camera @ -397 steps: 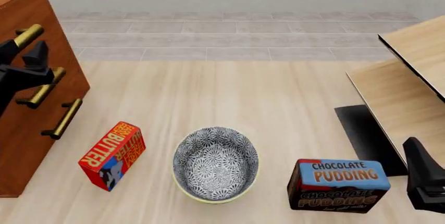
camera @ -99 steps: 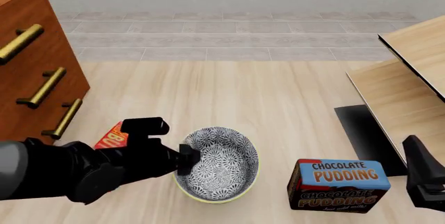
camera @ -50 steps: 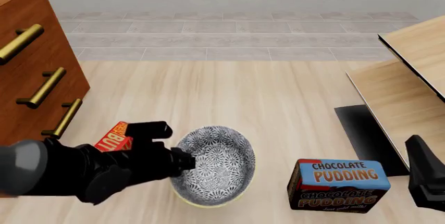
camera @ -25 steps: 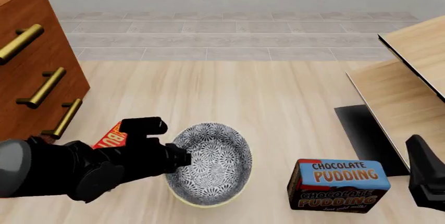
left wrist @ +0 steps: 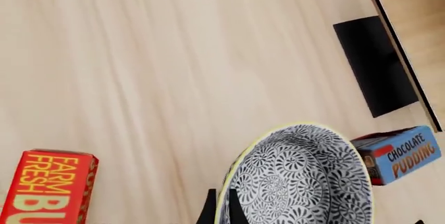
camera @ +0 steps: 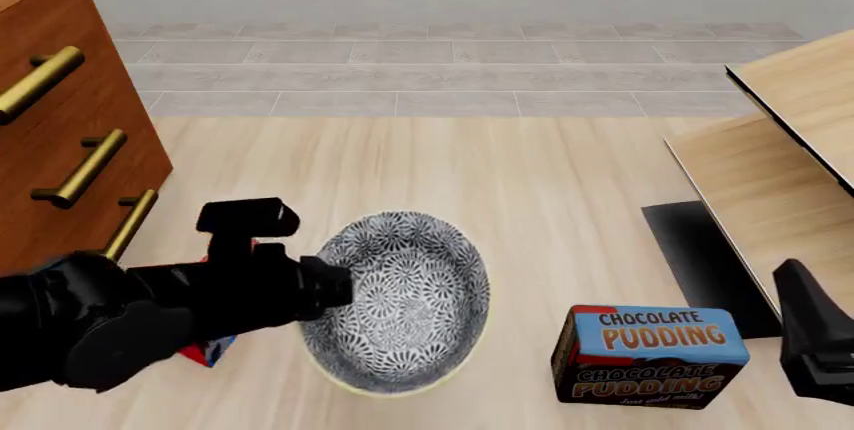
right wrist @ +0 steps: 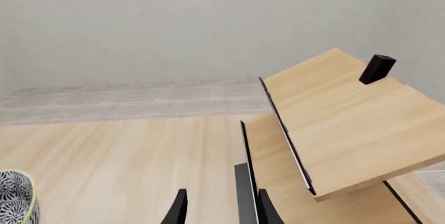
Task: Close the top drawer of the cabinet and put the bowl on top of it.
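The bowl point(camera: 400, 295), grey-and-white patterned inside with a cream rim, hangs tilted just above the floor. My left gripper point(camera: 336, 285) is shut on its left rim; in the left wrist view its fingers point(left wrist: 208, 212) straddle the bowl point(left wrist: 299, 179) edge. The reddish-brown cabinet point(camera: 74, 40) stands at the far left. Its top drawer point(camera: 38, 80), marked by a brass bar handle, looks flush with the two below. My right gripper point(camera: 814, 350) rests at the lower right, open and holding nothing, with its fingers point(right wrist: 179, 208) apart.
A red butter box point(left wrist: 45, 187) lies beside the bowl, mostly hidden behind my left arm in the front view. A chocolate pudding box point(camera: 650, 355) stands right of the bowl. Pale wood furniture point(camera: 787, 140) with a black base point(camera: 694, 260) fills the right side.
My left gripper left the top drawer's handle, came down to the bowl and shut on its rim. In the last second the bowl has risen, tilted and shifted slightly left.
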You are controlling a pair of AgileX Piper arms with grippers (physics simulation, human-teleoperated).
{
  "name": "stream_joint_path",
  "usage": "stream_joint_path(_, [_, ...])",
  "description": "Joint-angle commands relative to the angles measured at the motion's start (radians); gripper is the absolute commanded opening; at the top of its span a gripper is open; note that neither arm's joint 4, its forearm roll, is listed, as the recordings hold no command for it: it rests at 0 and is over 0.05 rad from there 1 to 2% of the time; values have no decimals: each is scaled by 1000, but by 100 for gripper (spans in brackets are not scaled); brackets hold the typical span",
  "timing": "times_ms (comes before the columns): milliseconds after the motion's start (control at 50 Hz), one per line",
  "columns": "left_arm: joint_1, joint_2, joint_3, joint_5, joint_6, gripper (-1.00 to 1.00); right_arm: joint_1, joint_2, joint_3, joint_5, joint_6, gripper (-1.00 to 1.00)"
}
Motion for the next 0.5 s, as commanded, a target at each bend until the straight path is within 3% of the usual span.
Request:
stream_joint_path(20, [-2, -162, -51, 141, 37, -100, 7, 13, 1, -9, -6, 100])
stream_joint_path(160, [48, -254, -114, 262, 117, -100, 7, 16, 1, -10, -6, 100])
stream_joint_path(240, [67, -257, -135, 311, 90, -100, 6, 16, 1, -11, -6, 100])
stream_joint_path(380, [157, -274, -217, 456, 152, -100, 7, 13, 1, -7, -4, 100])
stream_joint_path(440, [184, -279, -239, 489, 142, -100, 7, 11, 0, -5, -4, 100])
stream_joint_path(460, [213, -280, -261, 517, 185, -100, 7, 12, 0, -6, -4, 100])
stream_joint_path(500, [239, -291, -267, 531, 192, -100, 7, 13, 0, -7, -4, 100])
